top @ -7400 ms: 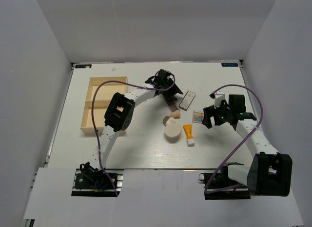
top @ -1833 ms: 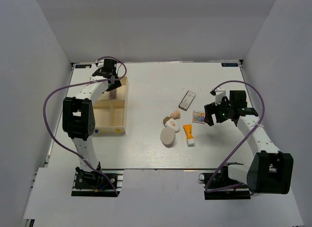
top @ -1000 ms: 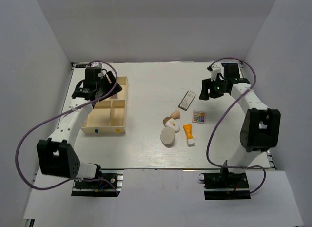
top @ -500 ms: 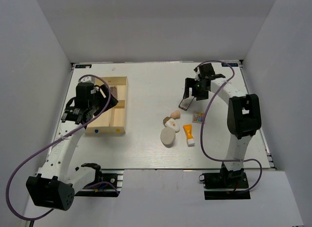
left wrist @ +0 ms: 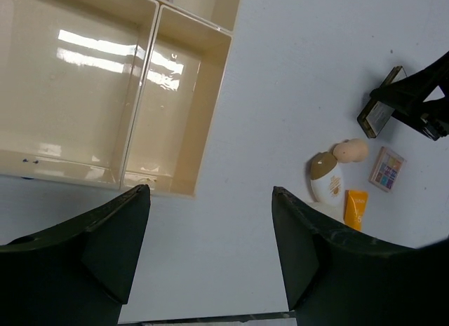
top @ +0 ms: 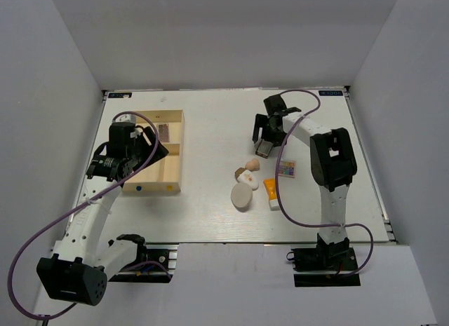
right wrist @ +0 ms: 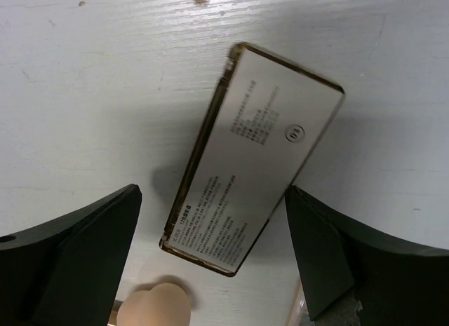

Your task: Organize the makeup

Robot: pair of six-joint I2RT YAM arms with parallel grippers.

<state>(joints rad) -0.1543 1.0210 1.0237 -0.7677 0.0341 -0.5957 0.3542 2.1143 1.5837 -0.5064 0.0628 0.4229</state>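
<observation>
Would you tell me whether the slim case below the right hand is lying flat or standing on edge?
Lying flat: the slim case shows its whole printed face, resting on the table.

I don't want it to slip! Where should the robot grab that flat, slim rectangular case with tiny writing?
From straight above, pinching its two long edges near the middle. The slim rectangular case lies flat and is narrow that way, and the open right gripper hangs over it.

We see a white table (top: 210,221) with plain pale walls (top: 224,38) rising behind it and at both its sides; soft, even light falls across it.
</observation>
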